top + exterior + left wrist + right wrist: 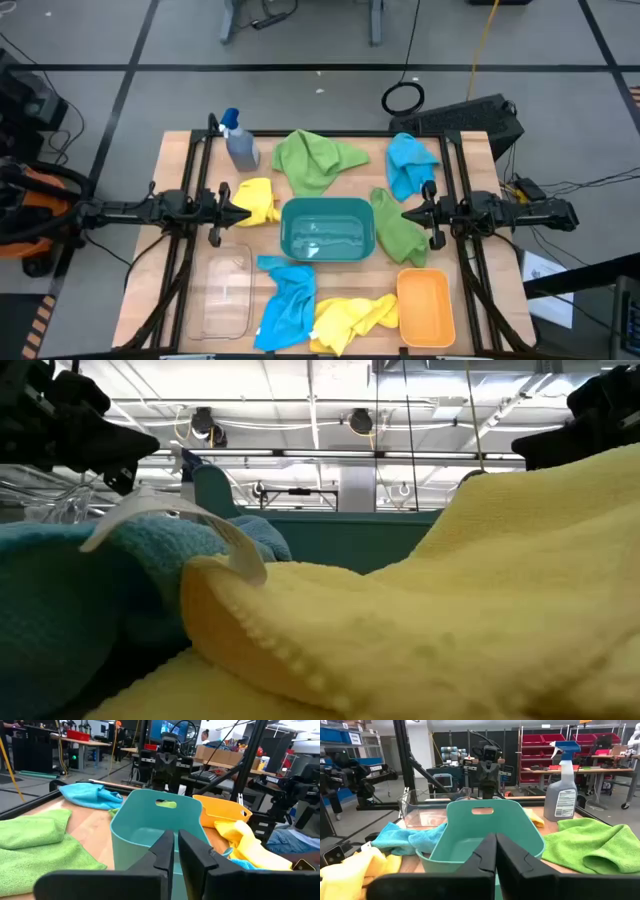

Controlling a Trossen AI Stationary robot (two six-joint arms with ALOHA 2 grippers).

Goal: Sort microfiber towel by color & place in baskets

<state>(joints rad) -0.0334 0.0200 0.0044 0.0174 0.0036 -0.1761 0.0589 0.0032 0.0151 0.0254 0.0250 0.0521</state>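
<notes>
Six towels lie on the table around the teal basket (326, 230). One green towel (315, 158) and one blue towel (411, 163) are at the far side. A yellow towel (258, 198) is left of the basket and a green one (398, 228) right of it. A blue towel (286, 300) and a yellow towel (352, 318) lie at the near edge. The clear basket (225, 290) stands near left, the orange basket (425, 305) near right. My left gripper (243, 208) hovers shut at the yellow towel's left edge. My right gripper (408, 213) hovers shut over the right green towel.
A grey spray bottle (238, 140) with a blue top stands at the far left. Black frame rails (196, 180) run along both sides of the table. In the low view the near yellow towel (450, 610) and blue towel (80, 580) fill the foreground.
</notes>
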